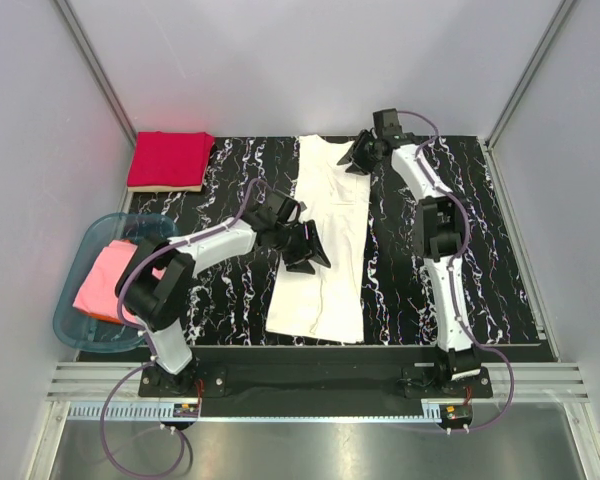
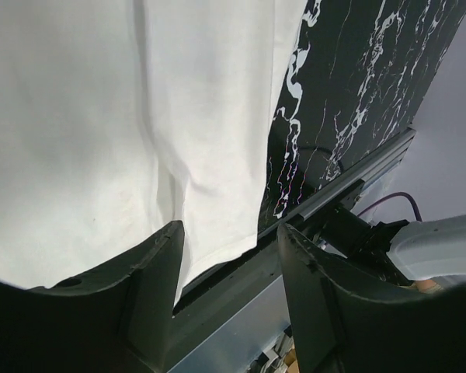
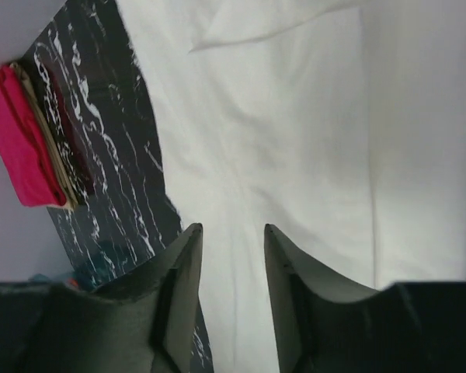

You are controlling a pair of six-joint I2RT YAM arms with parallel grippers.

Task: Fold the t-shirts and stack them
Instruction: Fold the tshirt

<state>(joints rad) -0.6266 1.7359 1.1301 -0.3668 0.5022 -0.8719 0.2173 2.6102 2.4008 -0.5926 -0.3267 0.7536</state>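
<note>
A white t-shirt [image 1: 325, 240] lies as a long folded strip down the middle of the mat, and fills much of the left wrist view [image 2: 101, 116] and the right wrist view [image 3: 295, 116]. My left gripper [image 1: 308, 245] hovers over its left edge at mid-length, open [image 2: 229, 228], nothing between the fingers. At the strip's far right corner my right gripper [image 1: 358, 155] is open [image 3: 231, 227] just above the cloth. The red t-shirt [image 1: 170, 160] sits folded at the back left [image 3: 15, 148]. A pink t-shirt [image 1: 108, 280] lies in the tub.
The black white-streaked mat [image 1: 480, 230] covers the table. A translucent teal tub [image 1: 75, 330] stands on it at the front left. Grey walls close in the back and both sides. A metal rail [image 1: 310, 380] runs along the front, by the arm bases.
</note>
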